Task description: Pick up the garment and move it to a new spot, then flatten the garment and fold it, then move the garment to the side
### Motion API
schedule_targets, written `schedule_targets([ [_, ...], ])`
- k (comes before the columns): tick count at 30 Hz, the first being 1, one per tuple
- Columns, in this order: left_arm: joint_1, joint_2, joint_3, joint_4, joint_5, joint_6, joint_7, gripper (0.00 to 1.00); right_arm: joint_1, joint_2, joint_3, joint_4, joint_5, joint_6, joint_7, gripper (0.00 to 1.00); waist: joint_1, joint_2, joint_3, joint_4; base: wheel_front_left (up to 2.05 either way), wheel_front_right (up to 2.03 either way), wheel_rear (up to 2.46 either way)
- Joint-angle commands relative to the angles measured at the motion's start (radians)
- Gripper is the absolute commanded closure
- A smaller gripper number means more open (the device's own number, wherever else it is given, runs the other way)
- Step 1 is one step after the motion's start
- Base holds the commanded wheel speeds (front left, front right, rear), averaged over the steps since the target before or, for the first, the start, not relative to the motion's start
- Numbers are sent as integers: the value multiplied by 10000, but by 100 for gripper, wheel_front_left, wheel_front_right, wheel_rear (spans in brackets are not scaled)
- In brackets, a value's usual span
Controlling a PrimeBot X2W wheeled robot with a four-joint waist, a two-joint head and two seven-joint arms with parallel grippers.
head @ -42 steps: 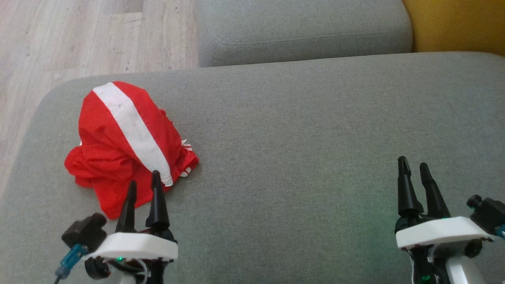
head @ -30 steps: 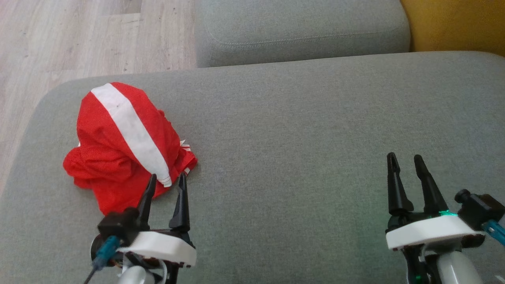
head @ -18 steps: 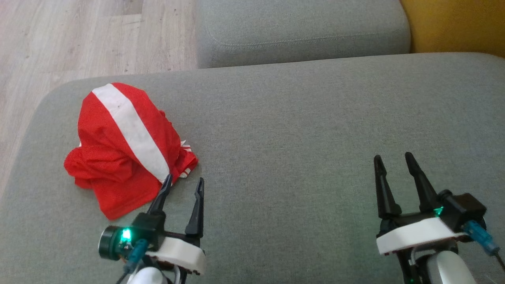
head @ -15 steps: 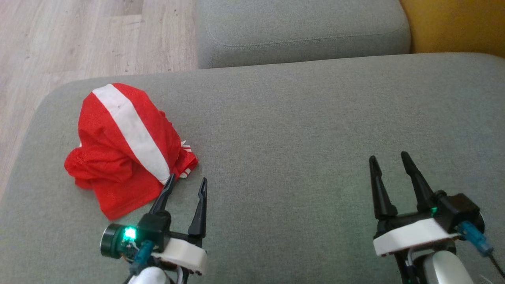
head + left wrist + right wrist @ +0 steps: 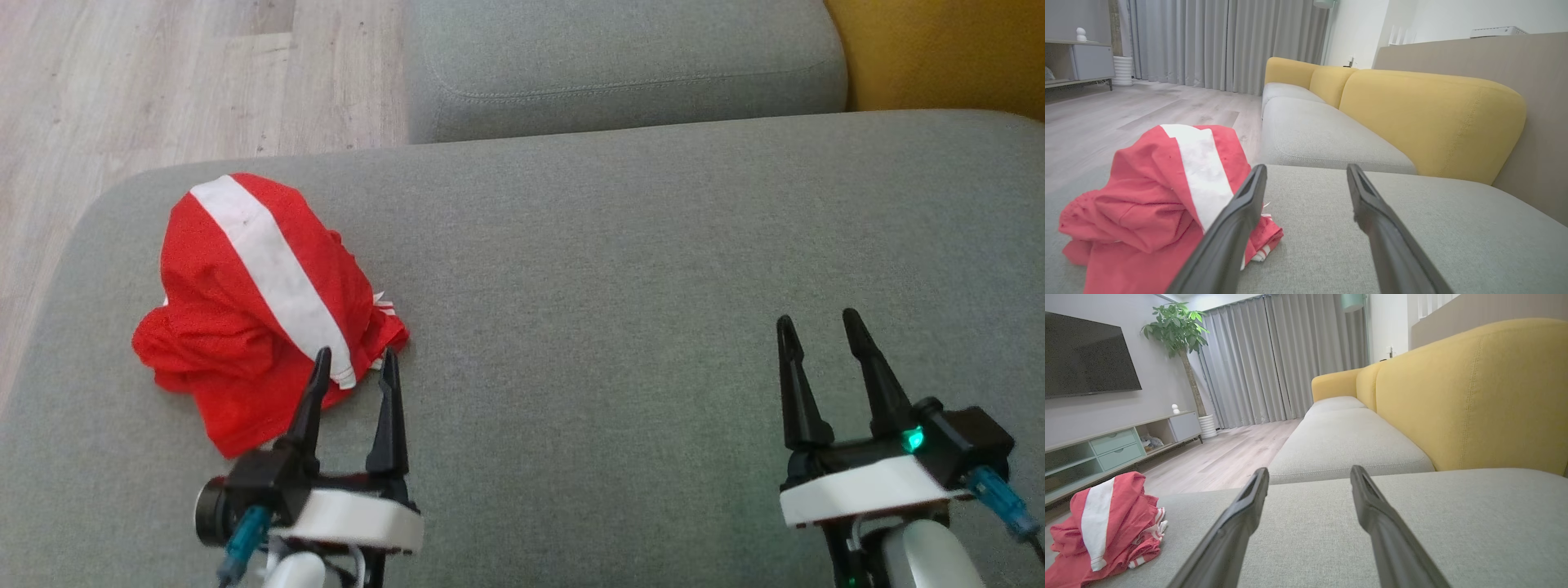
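Our garment (image 5: 245, 302), a red heap with a white stripe, lies crumpled near the left edge of the seat cushion (image 5: 620, 269), stripe running far-to-near. It sits just ahead and left of our left gripper (image 5: 355, 359), whose fingers (image 5: 387, 416) are spread and empty; our right gripper (image 5: 818, 322), also spread and empty, is well apart toward the right edge, so the left arm is nearer

A red garment (image 5: 212, 327) of mesh-like fabric, crossed by one broad white stripe (image 5: 273, 273), is seen crumpled into a raised heap. A flatter corner is spread toward the near edge, and thin white-striped trim (image 5: 384, 309) is shown at its right side. It is laid at the left end of a grey sofa cushion (image 5: 653, 286), near the rounded corner.
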Motion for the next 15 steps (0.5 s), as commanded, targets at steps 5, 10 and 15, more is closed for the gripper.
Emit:
schedule_targets([
  [5, 79, -230, 795, -242, 803, -565, -281, 0, -150, -78, 218, 78, 440, -7, -264, 0, 0, 0, -25, -19, 0, 0, 0],
  [10, 312, -496, 1048, 195, 1460, -953, -430, 0, -216, -82, 408, 362, 357, -7, -412, 0, 0, 0, -79, -73, 0, 0, 0],
  [15, 337, -707, 1221, 370, 2178, -1236, -578, 0, -239, -86, 603, 517, -50, -7, -559, 0, 0, 0, -118, -83, 0, 0, 0],
])
